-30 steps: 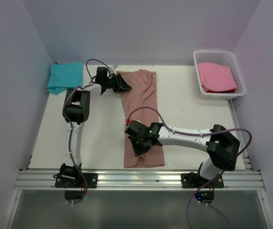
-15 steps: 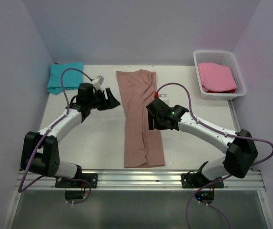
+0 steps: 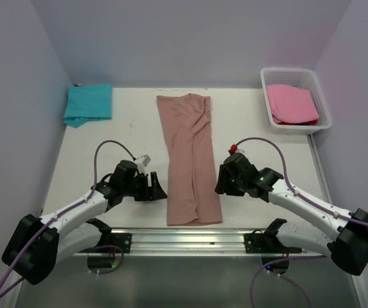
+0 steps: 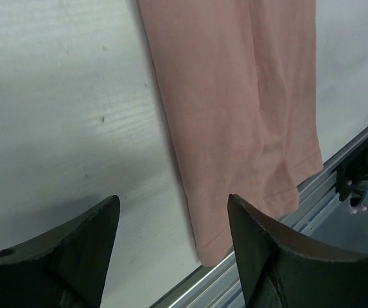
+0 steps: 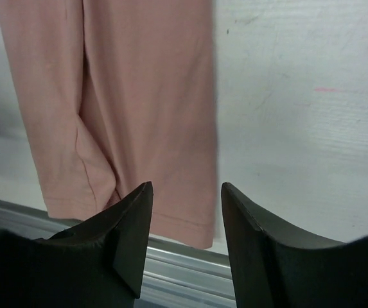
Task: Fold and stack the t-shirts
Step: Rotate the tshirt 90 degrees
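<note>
The salmon-brown t-shirt lies flat as a long narrow strip, folded lengthwise, running from the table's far middle to its near edge. My left gripper hovers low just left of the shirt's near hem, jaws open and empty; in the left wrist view the hem corner shows beyond the fingers. Just right of the same end is my right gripper, open and empty, with the hem showing past its tips. A folded teal t-shirt lies at the far left. The pink t-shirt rests in a basket.
A white plastic basket stands at the far right corner. A metal rail runs along the table's near edge, right below the shirt's hem. Purple walls close in the left, back and right sides.
Both arms moved from the shirt's far and near parts to either side of its near hem. Both grippers opened.
</note>
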Robot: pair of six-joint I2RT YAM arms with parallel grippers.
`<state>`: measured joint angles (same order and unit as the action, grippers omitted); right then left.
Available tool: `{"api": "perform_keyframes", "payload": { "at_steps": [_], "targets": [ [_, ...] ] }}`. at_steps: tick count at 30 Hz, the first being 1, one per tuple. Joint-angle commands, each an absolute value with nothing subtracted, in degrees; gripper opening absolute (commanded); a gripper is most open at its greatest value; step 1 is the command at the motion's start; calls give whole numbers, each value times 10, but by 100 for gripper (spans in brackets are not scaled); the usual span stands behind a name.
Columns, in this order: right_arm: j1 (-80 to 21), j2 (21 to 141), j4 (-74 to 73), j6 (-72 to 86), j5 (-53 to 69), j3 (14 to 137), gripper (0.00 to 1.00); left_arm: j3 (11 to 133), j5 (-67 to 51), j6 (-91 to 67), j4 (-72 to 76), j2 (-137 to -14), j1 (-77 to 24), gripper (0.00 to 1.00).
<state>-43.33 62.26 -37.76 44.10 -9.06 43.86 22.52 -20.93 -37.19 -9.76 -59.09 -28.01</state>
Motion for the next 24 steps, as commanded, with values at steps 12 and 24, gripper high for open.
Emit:
{"api": "perform_keyframes", "payload": {
  "at_steps": [12,24],
  "targets": [
    [-432,602,-264,553,58,310,53,140,-200,-484,65,-674,-402,73],
    [-425,654,-315,534,-8,356,45,127,-182,-509,43,-672,-424,70]
  ]
}}
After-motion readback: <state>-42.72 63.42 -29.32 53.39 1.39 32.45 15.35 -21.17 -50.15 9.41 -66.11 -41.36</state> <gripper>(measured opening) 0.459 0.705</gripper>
